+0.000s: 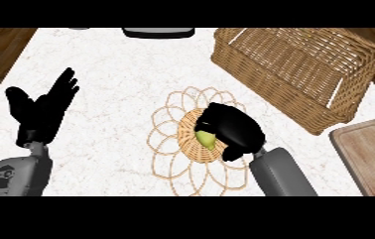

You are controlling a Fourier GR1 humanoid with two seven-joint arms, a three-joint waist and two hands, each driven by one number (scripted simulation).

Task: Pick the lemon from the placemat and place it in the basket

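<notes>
A yellow-green lemon [207, 138] lies on the round woven placemat [176, 134] near the counter's middle front. My right hand [233, 129] sits over it with its fingers curled round the lemon, hiding most of the fruit. The wicker basket [249, 67] stands at the back right, beyond the placemat, with nothing showing inside. My left hand [42, 109] rests at the left edge, fingers straight and pointing up, far from the lemon.
A wooden cutting board [357, 151] lies at the right edge, just in front of the basket. A dark grey object [158, 32] sits at the counter's back edge. The counter's wooden border shows at the far left.
</notes>
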